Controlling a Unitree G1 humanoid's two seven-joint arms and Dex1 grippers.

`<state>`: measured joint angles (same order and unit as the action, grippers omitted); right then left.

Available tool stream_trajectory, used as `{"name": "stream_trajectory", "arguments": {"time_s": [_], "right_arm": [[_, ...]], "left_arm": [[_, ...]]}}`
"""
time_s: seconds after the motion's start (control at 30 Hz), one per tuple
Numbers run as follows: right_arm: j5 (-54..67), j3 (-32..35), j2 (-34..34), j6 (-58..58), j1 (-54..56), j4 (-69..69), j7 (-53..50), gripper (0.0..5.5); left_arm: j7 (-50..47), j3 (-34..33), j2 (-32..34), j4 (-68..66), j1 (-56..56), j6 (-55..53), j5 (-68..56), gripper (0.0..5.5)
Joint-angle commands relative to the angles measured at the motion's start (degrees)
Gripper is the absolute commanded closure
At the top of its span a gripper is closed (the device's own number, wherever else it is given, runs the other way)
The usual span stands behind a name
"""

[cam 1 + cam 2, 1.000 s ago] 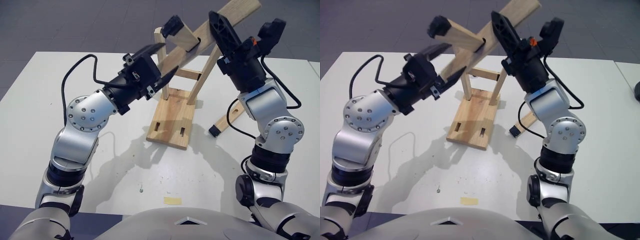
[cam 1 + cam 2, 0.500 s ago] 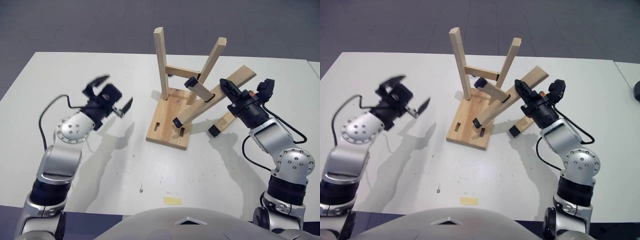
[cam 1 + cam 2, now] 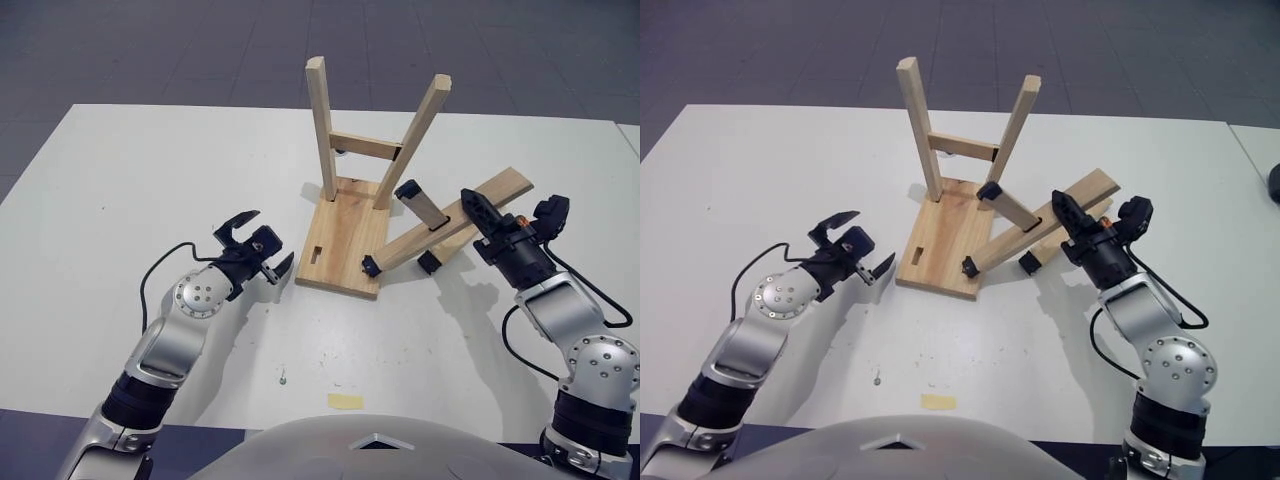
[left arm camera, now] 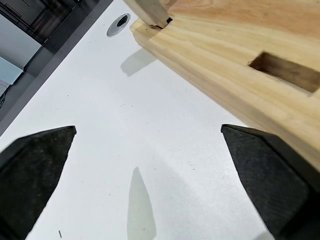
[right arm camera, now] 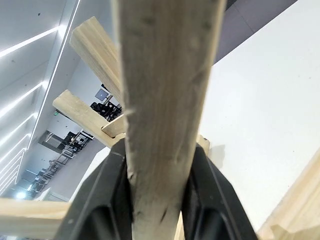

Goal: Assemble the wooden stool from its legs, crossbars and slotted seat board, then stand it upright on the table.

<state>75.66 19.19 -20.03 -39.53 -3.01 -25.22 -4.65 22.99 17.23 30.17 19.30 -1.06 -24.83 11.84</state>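
Left eye view: slotted seat board (image 3: pixel 340 240) lies flat mid-table (image 3: pixel 150 170), w/ one leg pair (image 3: pixel 322 130) and crossbar (image 3: pixel 365 146) standing in it. Left gripper (image 3: pixel 262 240), fingers apart, sits at board's 9 o'clock. Right gripper (image 3: pixel 512 215), at 3 o'clock, is clamped on 2nd leg frame (image 3: pixel 430 232), which is tilted w/ its capped end at board's edge.

A white table (image 3: pixel 120 180) is spanning the scene, with grey floor (image 3: pixel 150 50) showing beyond its 12 o'clock edge. A small yellow tag (image 3: pixel 346 401) is lying flat near the table's 6 o'clock edge, and a tiny dark speck (image 3: pixel 284 378) is sitting near it toward 10 o'clock.
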Motion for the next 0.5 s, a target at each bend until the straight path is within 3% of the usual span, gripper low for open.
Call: {"name": "stream_trajectory", "arguments": {"time_s": [0.03, 0.37, 0.5], "right_arm": [[-13.0, -2.8, -3.0, 0.2, 0.0, 1.5, -4.4, 4.47], [-23.5, -4.6, -4.2, 2.2, 1.6, 4.0, -5.1, 4.47], [-28.6, -8.7, -6.0, 3.4, 1.7, 3.1, -1.1, 4.46]], "left_arm": [[-0.6, 0.6, -0.6, -1.3, 0.5, 0.8, 2.0, 0.10], [-1.2, 0.4, -1.6, -1.7, -0.1, 1.3, 3.8, 0.10], [-1.2, 0.3, -2.2, -1.8, -0.4, 1.3, 4.4, 0.10]]}}
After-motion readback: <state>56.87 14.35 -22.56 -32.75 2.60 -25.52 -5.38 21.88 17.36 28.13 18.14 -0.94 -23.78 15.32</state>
